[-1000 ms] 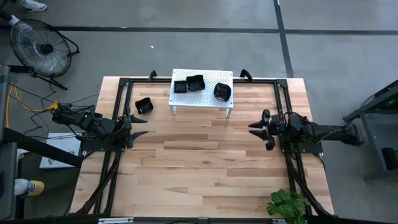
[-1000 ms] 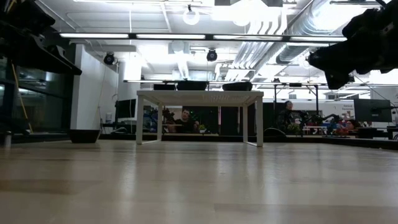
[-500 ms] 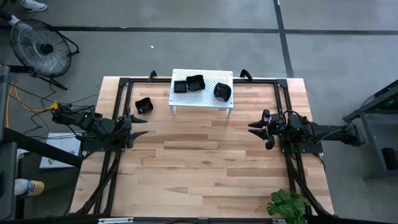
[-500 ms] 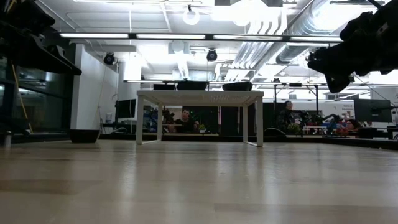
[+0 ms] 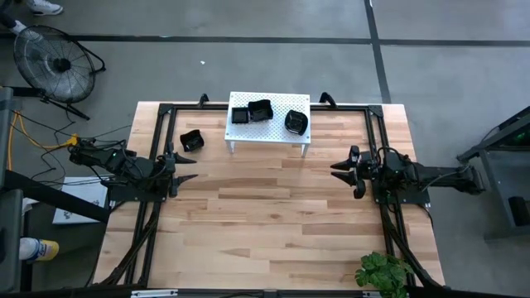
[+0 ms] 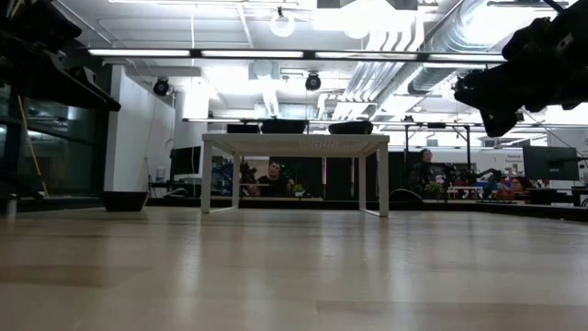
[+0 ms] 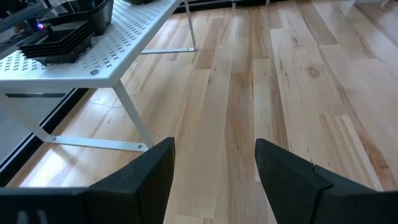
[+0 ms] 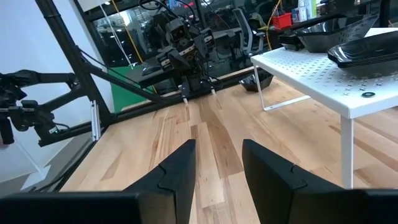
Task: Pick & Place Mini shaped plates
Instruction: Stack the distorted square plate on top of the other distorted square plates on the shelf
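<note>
Left gripper [image 5: 184, 168] and right gripper [image 5: 344, 172], both open and empty, flank bare table [image 5: 273, 223].

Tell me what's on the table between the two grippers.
Nothing: in the high view only bare wooden tabletop lies between the left gripper and the right gripper.

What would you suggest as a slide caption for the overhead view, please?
Both open grippers, left and right, wait above the table; black plates sit on the white stand.
</note>
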`<action>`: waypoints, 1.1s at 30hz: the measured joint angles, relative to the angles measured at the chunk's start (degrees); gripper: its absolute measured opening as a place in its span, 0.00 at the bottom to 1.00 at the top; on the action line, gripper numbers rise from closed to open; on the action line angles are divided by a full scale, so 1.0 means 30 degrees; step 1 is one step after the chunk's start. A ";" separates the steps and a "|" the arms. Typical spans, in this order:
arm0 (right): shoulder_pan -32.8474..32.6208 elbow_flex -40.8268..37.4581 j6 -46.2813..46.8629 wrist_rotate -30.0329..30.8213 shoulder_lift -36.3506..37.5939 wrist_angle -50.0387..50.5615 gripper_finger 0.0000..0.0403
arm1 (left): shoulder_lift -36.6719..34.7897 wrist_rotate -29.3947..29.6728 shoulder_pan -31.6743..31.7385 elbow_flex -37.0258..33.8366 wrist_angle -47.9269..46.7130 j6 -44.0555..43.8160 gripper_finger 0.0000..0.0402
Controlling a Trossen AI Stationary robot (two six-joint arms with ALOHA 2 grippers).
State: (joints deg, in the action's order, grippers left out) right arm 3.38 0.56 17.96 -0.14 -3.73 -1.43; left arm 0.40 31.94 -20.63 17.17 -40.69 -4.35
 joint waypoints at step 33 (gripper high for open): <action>0.0000 -0.0007 -0.0002 -0.0007 0.0000 -0.0015 0.31 | 0.2759 0.0891 0.0003 0.0249 0.4830 -0.0019 0.54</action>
State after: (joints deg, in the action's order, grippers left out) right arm 3.38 0.54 17.95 -0.16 -3.73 -1.48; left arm 8.68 34.62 -20.62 17.92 -26.20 -4.40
